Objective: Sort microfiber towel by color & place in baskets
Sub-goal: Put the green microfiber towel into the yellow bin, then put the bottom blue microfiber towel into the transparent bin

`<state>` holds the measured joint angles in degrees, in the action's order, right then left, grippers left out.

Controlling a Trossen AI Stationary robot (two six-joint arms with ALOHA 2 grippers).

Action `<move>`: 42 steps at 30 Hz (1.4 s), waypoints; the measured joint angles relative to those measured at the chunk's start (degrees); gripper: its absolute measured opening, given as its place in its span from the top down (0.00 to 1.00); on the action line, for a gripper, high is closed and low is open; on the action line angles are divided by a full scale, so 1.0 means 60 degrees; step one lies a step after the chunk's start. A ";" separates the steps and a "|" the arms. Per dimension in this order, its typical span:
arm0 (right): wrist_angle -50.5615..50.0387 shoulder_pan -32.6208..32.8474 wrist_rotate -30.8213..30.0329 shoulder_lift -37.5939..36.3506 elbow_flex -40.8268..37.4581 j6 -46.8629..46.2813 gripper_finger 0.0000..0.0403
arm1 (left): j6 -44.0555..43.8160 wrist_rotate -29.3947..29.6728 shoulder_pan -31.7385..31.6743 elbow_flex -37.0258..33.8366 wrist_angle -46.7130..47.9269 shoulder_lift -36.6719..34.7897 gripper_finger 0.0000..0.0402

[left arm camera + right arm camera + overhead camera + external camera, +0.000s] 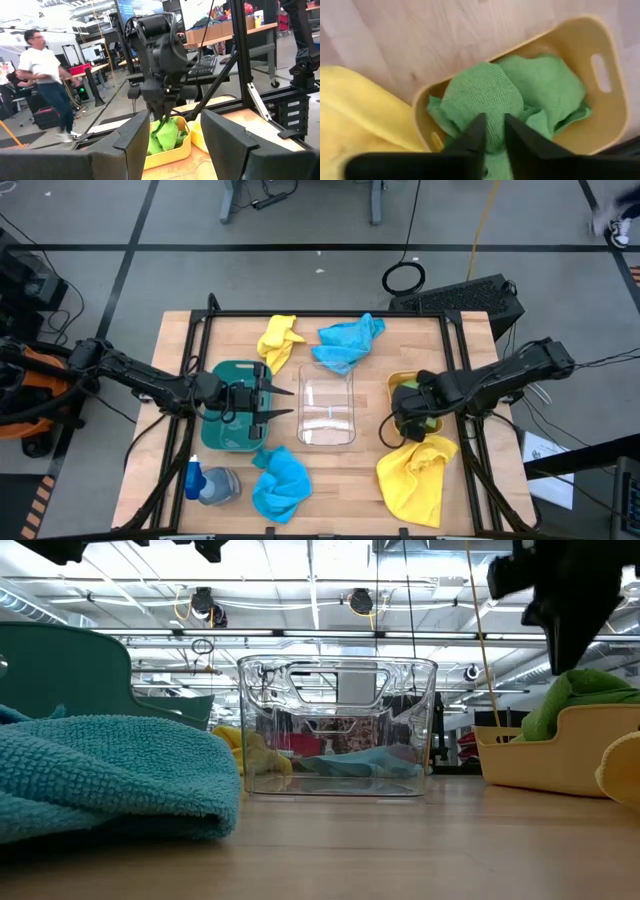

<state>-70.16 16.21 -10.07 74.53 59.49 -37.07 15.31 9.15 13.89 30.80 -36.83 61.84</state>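
While crowded at the right table edge, little free room round orange-yellow rounded plastic basket (397, 387): large yellow microfiber towel (415, 475) lying just beside it toward the near edge, black frame rail close on the outer side. Open bare wood between clear plastic basket (328, 408) at centre and the orange-yellow one. Right gripper (492, 132) directly over the orange-yellow basket, fingers nearly together, above the green microfiber towel (520, 95). Green towel crumpled, bunched high, filling most of the basket, waffle-textured nap. Left gripper (281, 402) at the inner side of dark green plastic basket (228, 435), jaws parted, nothing between them. Small yellow towel (278, 340) and blue towel (348, 340) at the far edge, well apart from both grippers. Second blue towel (280, 483) near the front edge, beside blue-capped spray bottle (208, 483). Clear basket upright, holds no towel.
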 joint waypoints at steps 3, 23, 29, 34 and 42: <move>0.0473 0.0004 0.0148 0.0088 -0.0613 -0.0162 0.98 | 0.0000 0.0000 0.0000 0.0000 0.0019 0.0000 0.54; 0.2071 0.0004 0.0684 0.0078 -0.2099 -0.0993 0.99 | -0.0004 -0.0005 0.0000 0.0001 0.0042 0.0000 0.54; 0.0691 0.0190 -0.0814 0.0049 -0.0722 -0.1462 0.96 | -0.0218 -0.0514 0.0022 0.0001 0.0504 0.0000 0.54; 0.0458 0.0591 -0.1975 0.0049 0.0146 -0.1538 0.89 | -0.1693 -0.0830 0.0154 0.0001 0.1192 0.0000 0.54; 0.2087 0.1680 -0.4343 0.0051 0.0360 -0.0734 0.84 | -0.3457 -0.1216 0.2066 0.0012 0.2428 0.0178 0.54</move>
<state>-57.64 26.28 -36.12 74.84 61.65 -41.48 -5.43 1.85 26.29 30.87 -22.26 62.91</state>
